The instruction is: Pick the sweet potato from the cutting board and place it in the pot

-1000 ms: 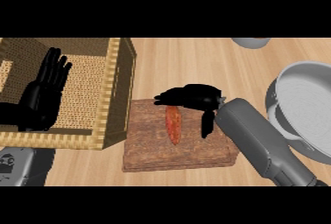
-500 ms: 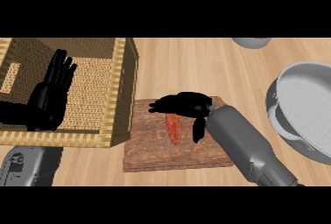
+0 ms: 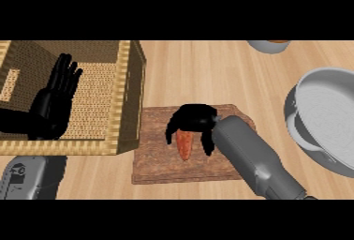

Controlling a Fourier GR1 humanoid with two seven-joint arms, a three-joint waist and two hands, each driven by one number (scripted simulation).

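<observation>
Right hand (image 3: 194, 121): curled down over the sweet potato (image 3: 184, 144), fingers either side, contact unclear.
Sweet potato: lying mid cutting board (image 3: 166, 164), top end hidden under the palm; not lifted.
Left hand (image 3: 54, 101): open, resting over the basket (image 3: 131, 93).
Pot (image 3: 325, 117): at counter's right edge, cut off.
Left to do: lift, carry, place.

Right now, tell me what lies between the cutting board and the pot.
In the head view, only a bare strip of wooden counter separates the cutting board from the pot; the right forearm stretches over the board's right edge.
</observation>
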